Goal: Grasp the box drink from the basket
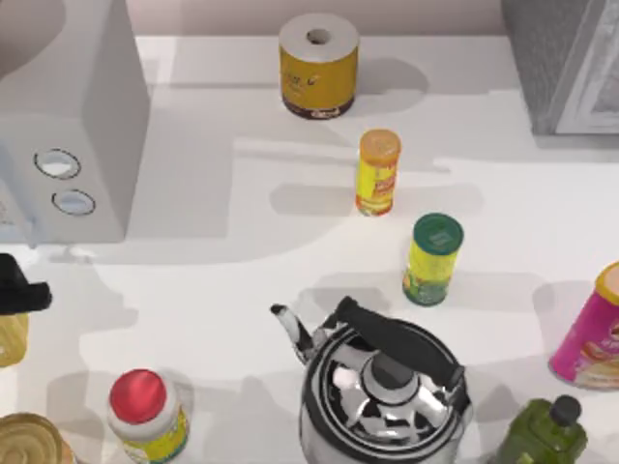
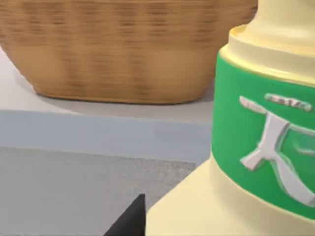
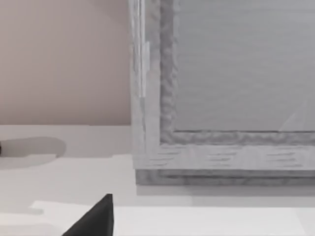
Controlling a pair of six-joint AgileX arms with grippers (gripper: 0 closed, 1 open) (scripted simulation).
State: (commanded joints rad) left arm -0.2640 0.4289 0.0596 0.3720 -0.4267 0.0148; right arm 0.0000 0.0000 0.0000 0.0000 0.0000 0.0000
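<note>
The box drink is out of view. A woven tan basket [image 2: 123,49] stands on a pale surface ahead of my left wrist camera, and its inside is hidden. A cream container with a green band [image 2: 261,147] stands very close in that view. One black fingertip [image 2: 129,220] of my left gripper shows at the lower edge. My left arm's black end [image 1: 19,288] sits at the table's left edge, above a tan patch [image 1: 8,340]. A black fingertip [image 3: 94,219] of my right gripper faces a grey framed cabinet [image 3: 221,98].
A steel kettle [image 1: 382,387] stands front centre. Around it are an orange-lidded yellow canister [image 1: 377,172], a green-lidded one [image 1: 432,259], a yellow roll-shaped can [image 1: 318,66], a red-lidded jar [image 1: 145,414], a pink canister [image 1: 592,333] and a green bottle [image 1: 542,435]. A white appliance [image 1: 68,126] fills the back left.
</note>
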